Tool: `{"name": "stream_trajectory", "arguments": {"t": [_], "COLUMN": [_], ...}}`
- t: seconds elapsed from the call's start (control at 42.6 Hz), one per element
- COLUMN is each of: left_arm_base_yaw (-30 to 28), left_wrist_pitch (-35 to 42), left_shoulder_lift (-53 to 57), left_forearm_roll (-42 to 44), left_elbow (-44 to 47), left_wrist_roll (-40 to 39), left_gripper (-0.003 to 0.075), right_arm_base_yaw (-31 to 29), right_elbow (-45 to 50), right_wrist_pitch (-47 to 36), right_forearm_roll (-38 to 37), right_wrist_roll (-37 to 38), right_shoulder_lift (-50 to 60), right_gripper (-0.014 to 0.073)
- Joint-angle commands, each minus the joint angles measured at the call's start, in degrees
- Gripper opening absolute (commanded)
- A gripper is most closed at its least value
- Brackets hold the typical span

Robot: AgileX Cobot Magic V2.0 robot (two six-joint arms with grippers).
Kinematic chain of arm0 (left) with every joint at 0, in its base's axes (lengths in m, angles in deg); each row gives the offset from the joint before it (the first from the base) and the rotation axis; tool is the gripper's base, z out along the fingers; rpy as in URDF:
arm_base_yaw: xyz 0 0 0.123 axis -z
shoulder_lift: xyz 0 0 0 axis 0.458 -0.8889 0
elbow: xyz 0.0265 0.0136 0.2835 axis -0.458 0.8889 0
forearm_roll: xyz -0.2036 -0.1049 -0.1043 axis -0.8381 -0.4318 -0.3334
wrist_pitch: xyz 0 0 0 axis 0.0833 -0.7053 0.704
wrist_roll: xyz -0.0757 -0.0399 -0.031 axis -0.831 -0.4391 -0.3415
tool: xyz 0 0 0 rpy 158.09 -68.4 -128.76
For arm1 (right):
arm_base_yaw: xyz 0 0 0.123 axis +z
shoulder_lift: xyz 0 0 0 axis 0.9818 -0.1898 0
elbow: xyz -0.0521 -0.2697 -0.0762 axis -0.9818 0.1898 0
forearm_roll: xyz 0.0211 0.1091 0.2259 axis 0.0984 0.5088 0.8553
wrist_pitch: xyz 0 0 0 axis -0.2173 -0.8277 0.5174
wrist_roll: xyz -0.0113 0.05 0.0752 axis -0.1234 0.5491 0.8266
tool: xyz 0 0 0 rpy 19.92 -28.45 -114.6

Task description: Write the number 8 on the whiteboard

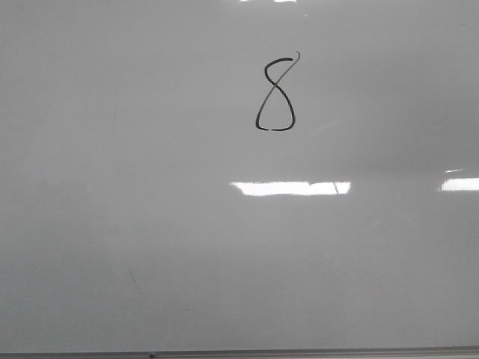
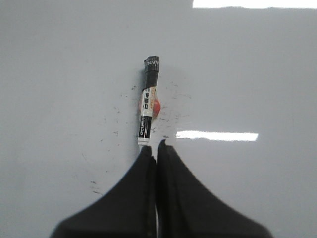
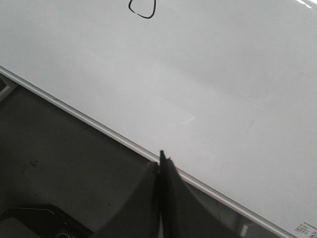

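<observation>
The number 8 [image 1: 275, 93] is drawn in thin black marker on the upper middle of the whiteboard [image 1: 150, 224]. Its bottom loop also shows in the right wrist view [image 3: 142, 7]. Neither gripper shows in the front view. My left gripper [image 2: 157, 147] is shut with nothing between its jaws. A black-and-white marker [image 2: 148, 101] lies on the board just beyond its fingertips, with its near end beside the tip and off the seam. My right gripper [image 3: 161, 157] is shut and empty, over the board's thin metal edge [image 3: 99, 126].
Bright light reflections [image 1: 290, 188] lie on the board. Small ink specks and a red spot [image 2: 156, 106] surround the marker. A dark surface [image 3: 59, 158] lies beyond the metal edge, with a dark object [image 3: 34, 223] on it.
</observation>
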State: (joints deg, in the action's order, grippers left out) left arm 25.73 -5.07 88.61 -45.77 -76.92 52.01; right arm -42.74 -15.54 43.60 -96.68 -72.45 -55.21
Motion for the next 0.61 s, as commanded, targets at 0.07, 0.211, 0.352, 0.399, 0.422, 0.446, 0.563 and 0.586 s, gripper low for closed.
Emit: {"name": "stream_trajectory", "arguments": {"t": [0.07, 0.211, 0.352, 0.399, 0.422, 0.446, 0.563, 0.586], "left_arm_base_yaw": [-0.29, -0.15, -0.15, -0.15, -0.15, -0.15, -0.15, -0.15], "left_wrist_pitch": [7.83, 7.83, 7.83, 7.83, 7.83, 7.83, 7.83, 7.83], "left_shoulder_lift": [0.83, 0.83, 0.73, 0.73, 0.73, 0.73, 0.73, 0.73], "left_forearm_roll": [-0.60, -0.60, -0.60, -0.60, -0.60, -0.60, -0.60, -0.60], "left_elbow": [0.74, 0.74, 0.74, 0.74, 0.74, 0.74, 0.74, 0.74], "left_wrist_roll": [-0.02, -0.02, -0.02, -0.02, -0.02, -0.02, -0.02, -0.02], "left_gripper": [-0.0021, -0.0021, -0.0021, -0.0021, -0.0021, -0.0021, -0.0021, -0.0021], "right_arm_base_yaw": [-0.12, -0.12, -0.12, -0.12, -0.12, -0.12, -0.12, -0.12], "right_elbow": [-1.32, -1.32, -1.32, -1.32, -1.32, -1.32, -1.32, -1.32], "right_wrist_pitch": [-2.94, -2.94, -2.94, -2.94, -2.94, -2.94, -2.94, -2.94], "right_forearm_roll": [-1.53, -1.53, -1.53, -1.53, -1.53, -1.53, -1.53, -1.53], "right_wrist_roll": [0.04, 0.04, 0.04, 0.04, 0.04, 0.04, 0.04, 0.04], "right_shoulder_lift": [-0.13, -0.13, -0.13, -0.13, -0.13, -0.13, -0.13, -0.13], "right_gripper": [-0.0070, -0.0070, -0.0070, -0.0070, -0.0070, -0.0070, -0.0070, -0.0070]}}
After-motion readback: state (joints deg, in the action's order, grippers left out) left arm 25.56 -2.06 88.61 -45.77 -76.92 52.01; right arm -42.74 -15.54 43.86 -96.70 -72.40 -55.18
